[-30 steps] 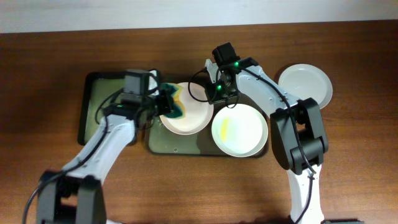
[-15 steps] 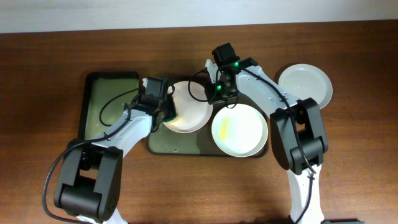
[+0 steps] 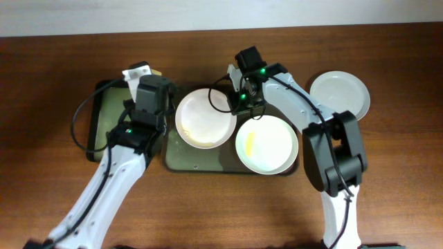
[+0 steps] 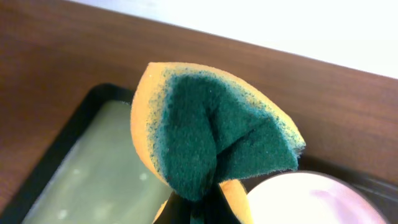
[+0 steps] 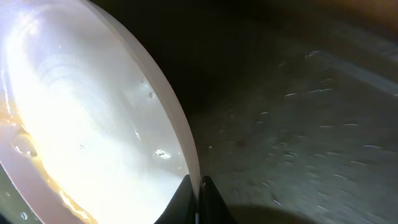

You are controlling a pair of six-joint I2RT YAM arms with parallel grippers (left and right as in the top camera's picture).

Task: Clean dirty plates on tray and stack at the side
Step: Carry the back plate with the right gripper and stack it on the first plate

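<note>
My right gripper (image 3: 239,104) (image 5: 198,186) is shut on the right rim of a white plate (image 3: 203,117) (image 5: 81,112) with yellowish smears at its edge. That plate rests on the left of the dark tray (image 3: 201,163) (image 5: 298,137). A second plate (image 3: 266,144) with a yellow smear lies on the tray's right. A third plate (image 3: 339,93) sits on the table at the far right. My left gripper (image 3: 149,81) (image 4: 205,211) is shut on a folded yellow-and-green sponge (image 4: 211,137), raised just left of the held plate (image 4: 311,199).
A narrow dark green tray (image 3: 104,117) (image 4: 93,174) lies left of the big tray, under my left arm. The brown table's far edge meets a white wall behind.
My left gripper has lifted the sponge off the plate and moved left and back, toward the green tray. The right gripper has stayed on the plate's rim.
</note>
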